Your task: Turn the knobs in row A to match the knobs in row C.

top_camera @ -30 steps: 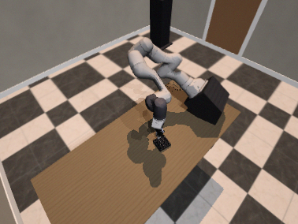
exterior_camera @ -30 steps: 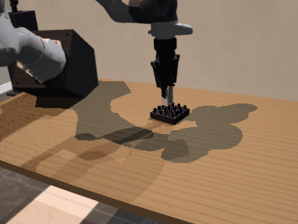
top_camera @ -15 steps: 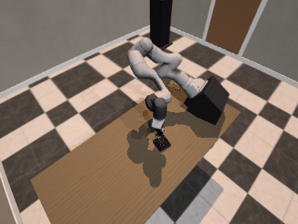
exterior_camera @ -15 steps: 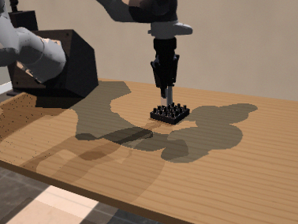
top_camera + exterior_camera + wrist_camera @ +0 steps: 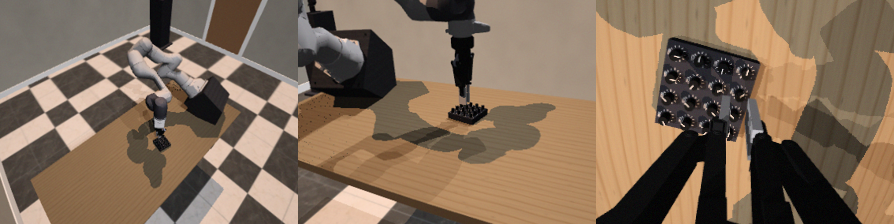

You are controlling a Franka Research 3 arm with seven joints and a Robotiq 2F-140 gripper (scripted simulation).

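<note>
On the wooden surface (image 5: 542,166), about midway along it, stands the knob box (image 5: 468,113), a small black square on its feet with four rows of four knobs poking up. Directly over its far edge hangs the tool (image 5: 465,96), pointing straight down from the white arm (image 5: 150,63), whose elbow folds back toward the dark angled pedestal (image 5: 209,100) at the surface's far end. From the wrist view the tool's two fingers are drawn close together, a narrow slot left between them; one tip lies over the knobs at the box's edge, the other hangs just past that edge over bare wood. They stand just above the knobs rather than around one, and nothing is gripped between them. The white lines on the knobs can be made out in the wrist view. Broad shadows of the arm spread across the wood around the box.
</note>
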